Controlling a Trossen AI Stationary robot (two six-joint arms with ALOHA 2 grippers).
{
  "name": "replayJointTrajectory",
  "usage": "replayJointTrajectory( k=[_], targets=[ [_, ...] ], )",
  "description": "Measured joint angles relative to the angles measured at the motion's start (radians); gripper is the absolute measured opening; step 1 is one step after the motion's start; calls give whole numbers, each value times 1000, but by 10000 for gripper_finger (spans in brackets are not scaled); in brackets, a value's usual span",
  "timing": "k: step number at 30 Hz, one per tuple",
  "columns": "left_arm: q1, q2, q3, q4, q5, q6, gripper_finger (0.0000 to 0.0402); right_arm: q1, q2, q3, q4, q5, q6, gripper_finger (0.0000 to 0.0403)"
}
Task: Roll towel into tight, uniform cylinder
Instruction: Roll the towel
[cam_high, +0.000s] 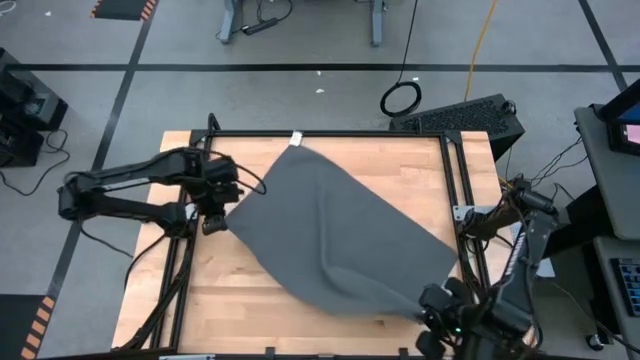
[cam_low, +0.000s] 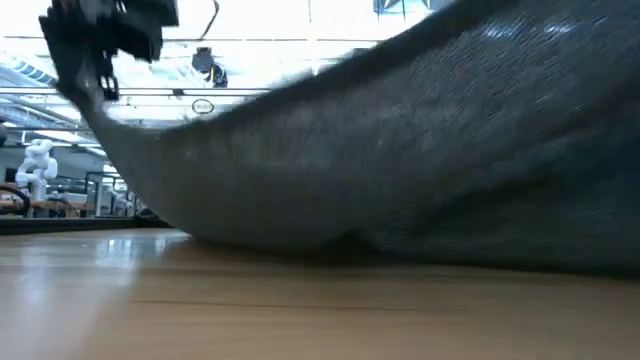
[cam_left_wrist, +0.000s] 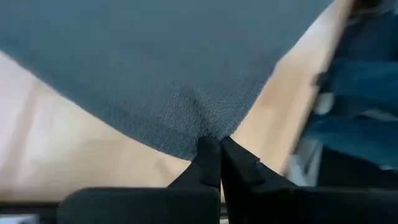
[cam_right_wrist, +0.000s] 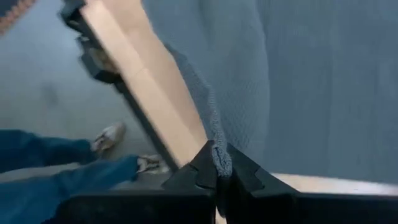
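Towel (cam_high: 340, 235) lay spread unrolled across the wooden table (cam_high: 260, 310), a dark grey sheet stretched on a diagonal from the left side to the near right corner, with its small white tag (cam_high: 296, 139) at the far edge. The left gripper (cam_high: 213, 222) sat at the towel's left corner, and the left wrist view showed its fingers (cam_left_wrist: 208, 165) clenched together on the very edge of the cloth (cam_left_wrist: 155, 68). The right gripper (cam_high: 440, 318) was at the near right corner of the table, its fingers (cam_right_wrist: 205, 165) pinched tight on a bunched fold of the towel's edge (cam_right_wrist: 219, 155). From table height the towel (cam_low: 420, 160) sagged between the two grips, raised at both ends with its middle touching the tabletop (cam_low: 250, 310). The left gripper (cam_low: 105, 75) showed high at that view's upper left. In the right wrist view a person's blue trouser leg (cam_right_wrist: 56, 180) and a shoe (cam_right_wrist: 107, 137) showed on the floor beyond the table edge.
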Motion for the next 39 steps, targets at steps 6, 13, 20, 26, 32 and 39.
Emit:
replayJointTrajectory(
  k=[6,13,20,26,32,39],
  targets=[
    [-35,-105,125,-24,83,-143,0,48,-21,0,37,-26,86,0],
    [-36,-194,267,-14,66,-306,0,47,-21,0,75,-22,90,0],
    [-36,-260,354,12,36,-459,0,9,-22,0,74,-179,15,0],
    [-36,-287,361,-52,-29,-500,0,-12,-12,-31,70,-207,-77,0],
    [-36,-237,308,-78,-135,-377,0,-13,-12,-90,80,-220,-109,0],
    [-36,-133,218,-33,-401,-244,0,-18,-12,-158,-31,-53,56,0]
  ],
)
